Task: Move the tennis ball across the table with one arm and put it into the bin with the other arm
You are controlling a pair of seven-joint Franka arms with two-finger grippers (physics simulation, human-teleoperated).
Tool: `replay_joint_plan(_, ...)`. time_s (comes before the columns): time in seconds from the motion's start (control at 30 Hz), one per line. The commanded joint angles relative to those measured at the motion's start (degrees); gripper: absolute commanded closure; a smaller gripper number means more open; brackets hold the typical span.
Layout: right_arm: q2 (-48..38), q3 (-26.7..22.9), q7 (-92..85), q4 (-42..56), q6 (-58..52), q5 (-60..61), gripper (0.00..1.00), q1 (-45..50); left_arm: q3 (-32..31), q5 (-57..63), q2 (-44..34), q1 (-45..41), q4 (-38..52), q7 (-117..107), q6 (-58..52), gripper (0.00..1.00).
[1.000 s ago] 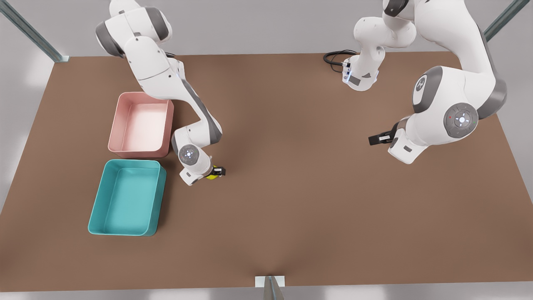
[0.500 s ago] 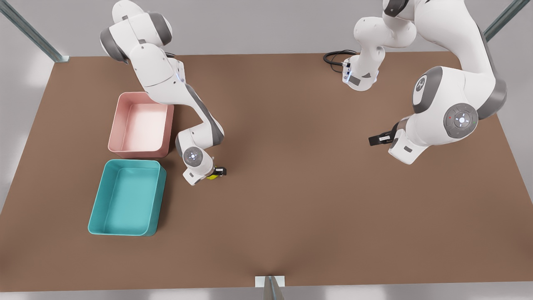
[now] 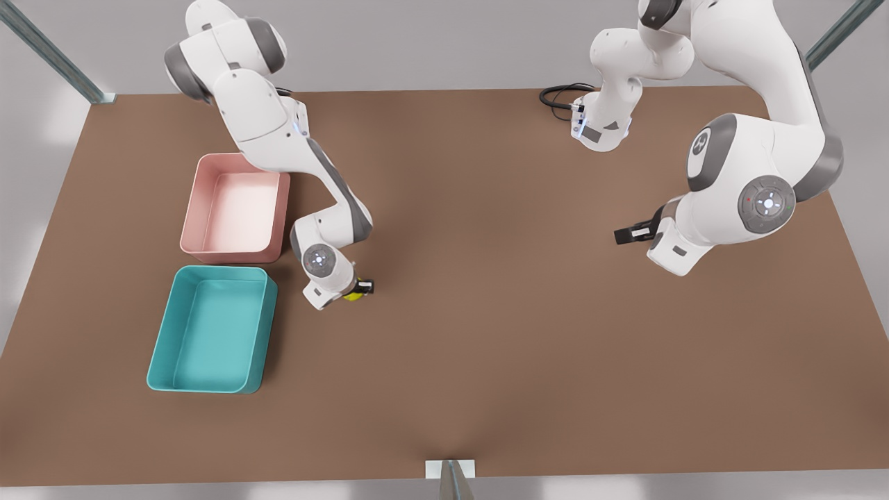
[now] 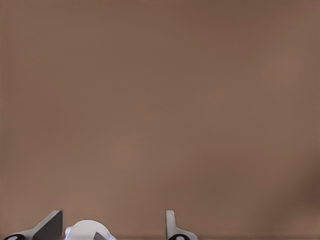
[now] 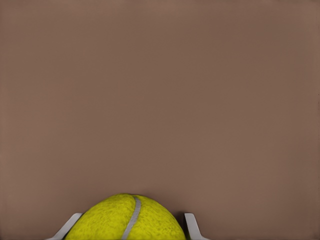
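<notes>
Near edge of the tabletop (image 3: pixel 486 389) bare. Toward its near corner on the front view's left sits the teal bin (image 3: pixel 212 330), open side up, nothing visible inside. Behind it, almost touching, a pink tub (image 3: pixel 236 208).

Just beside the bin's far corner, on the side toward the tabletop's middle: right gripper (image 3: pixel 359 287), fingers clenched on the tennis ball (image 3: pixel 353 294). In the right wrist view the ball (image 5: pixel 127 220) fills the gap between both fingers, bare tabletop ahead of it. Whether the ball rests on the surface or is lifted clear, cannot tell. Judgement: this is the arm meant for the drop, placed next to the bin so only a short carry over the rim is left. Ball is not yet in the bin.

Farther off, toward the edge on the front view's right: left gripper (image 3: pixel 627 235), fingers spread apart (image 4: pixel 107 225), holding nothing, over bare tabletop. This arm waits, well apart from the ball, likely parked clear.
</notes>
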Motion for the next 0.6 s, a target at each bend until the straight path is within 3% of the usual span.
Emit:
replay_joint_plan(0.0,-0.67,-0.05,-3.49,0.45,-0.77,0.00,0.24,-0.22,-0.01,0.03,-0.06,0.00,0.02,-0.24,-0.02,0.00)
replay_joint_plan(0.17,-4.18,-1.81,-20.44,4.31,-7.09,-0.35,0.24,-3.46,-0.01,-0.06,-0.06,0.00,0.02,-0.24,-0.11,0.00)
replay_joint_plan(0.4,-4.89,-1.99,-51.55,18.99,-31.44,-2.45,0.24,-19.81,-0.01,-0.06,-0.06,-0.09,0.02,-0.24,-0.11,0.00)
replay_joint_plan(0.57,-2.87,-2.69,-58.16,20.31,-33.11,-6.06,0.24,-25.35,-0.18,-0.06,-0.23,1.85,1.78,2.66,-1.69,0.00)
